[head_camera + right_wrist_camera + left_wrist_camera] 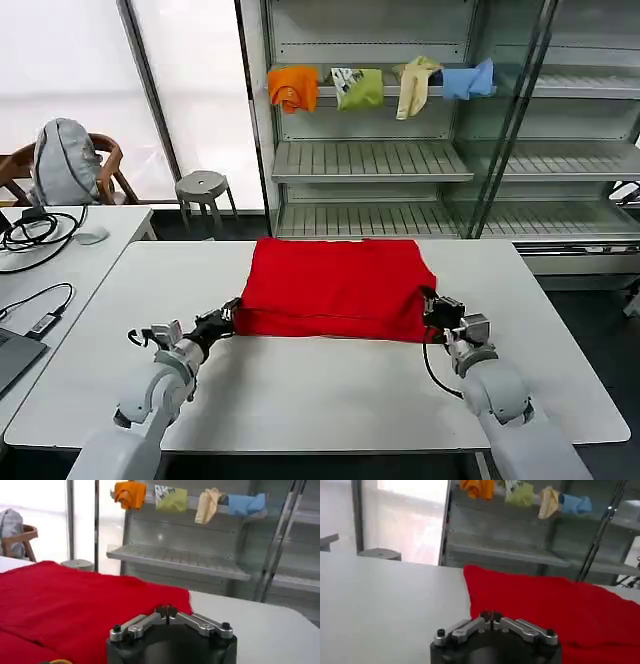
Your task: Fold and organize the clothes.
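On the white table (330,390), the red T-shirt (335,288) lies flat as a partly folded rectangle, its near edge between the two grippers. Being soft, light cotton, it will likely sag and crease, so the near corners seem the best places to grip. Left gripper (222,320) touches the near-left corner and right gripper (432,305) the near-right corner; both pairs of jaws are pinched together.
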Tool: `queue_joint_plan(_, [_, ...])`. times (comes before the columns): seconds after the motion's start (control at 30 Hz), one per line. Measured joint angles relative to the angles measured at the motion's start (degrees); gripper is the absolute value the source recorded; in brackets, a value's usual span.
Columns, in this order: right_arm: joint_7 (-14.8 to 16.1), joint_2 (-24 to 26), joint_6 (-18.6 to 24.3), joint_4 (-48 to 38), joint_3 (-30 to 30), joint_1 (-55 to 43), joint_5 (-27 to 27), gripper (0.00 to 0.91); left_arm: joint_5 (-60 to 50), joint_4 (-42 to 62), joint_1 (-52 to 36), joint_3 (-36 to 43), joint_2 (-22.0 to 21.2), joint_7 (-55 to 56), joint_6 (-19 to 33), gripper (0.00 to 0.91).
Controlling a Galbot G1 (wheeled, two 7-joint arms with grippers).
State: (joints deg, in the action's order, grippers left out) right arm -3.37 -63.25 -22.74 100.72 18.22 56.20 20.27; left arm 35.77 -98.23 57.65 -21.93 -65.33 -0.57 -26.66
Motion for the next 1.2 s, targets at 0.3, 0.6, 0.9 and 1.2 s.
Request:
queue_joint_plan(0.3, [0.1,-0.1,-0.1,-1.8,0.0,-1.3,-0.6,0.0,-0.8,1.4,-1.2,0.8,0.4,-0.6,0.1,0.01])
queue_joint_plan(0.6, [-0.2,-0.2,-0.4,-2.5,-0.1,-1.6,-0.8,0.0,-1.0,2.1,-1.5,0.7,0.7,-0.7,0.2,0.01])
queue_joint_plan(0.9, [-0.1,-0.4,-1.3,-2.8,-0.3,-1.6,-1.5,0.907,-1.2,2.4,-2.0,1.1,0.8,-0.8,0.3,0.907])
queue_joint_plan(1.2, [-0.3,-0.7,-3.2,-2.9,0.7,-2.3,-1.7,0.907,-2.1,2.4,-2.4,0.5,1.2,-1.1,1.5,0.907])
